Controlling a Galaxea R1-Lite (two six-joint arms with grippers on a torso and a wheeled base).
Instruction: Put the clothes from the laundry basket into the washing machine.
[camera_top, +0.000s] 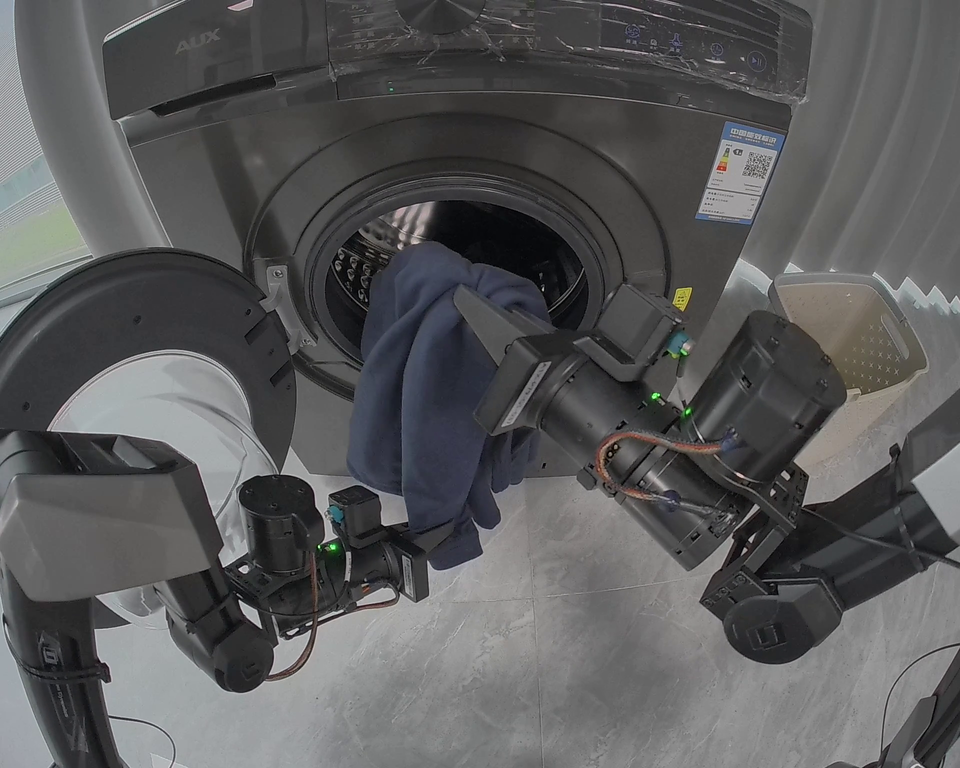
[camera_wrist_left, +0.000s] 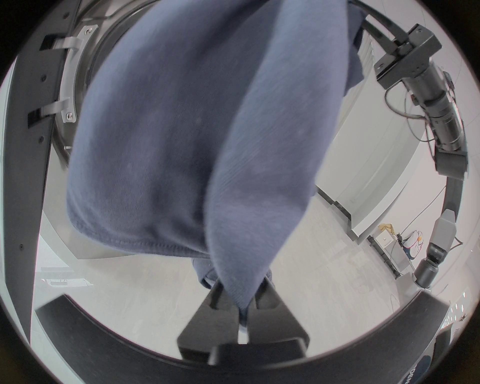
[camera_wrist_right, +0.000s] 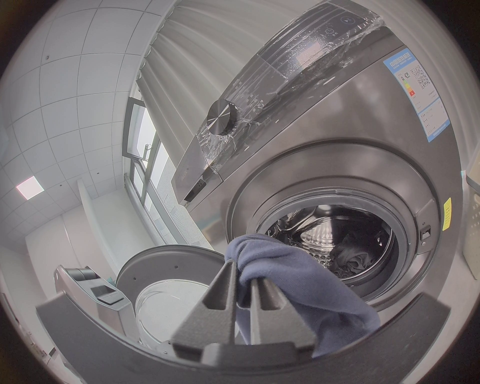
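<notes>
The navy garment (camera_top: 420, 400) hangs at frame centre, before the washing machine (camera_top: 560, 150) opening. The right gripper (camera_top: 468, 302) clamps its top fold; the left gripper (camera_top: 432, 545) pinches its lower end. Judged soft, light and limp: grip bunched folds.

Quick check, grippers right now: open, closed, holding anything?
Left gripper: closed on the lower end of the blue garment.
Right gripper: closed on the blue garment's upper part, at the washing machine opening.
</notes>
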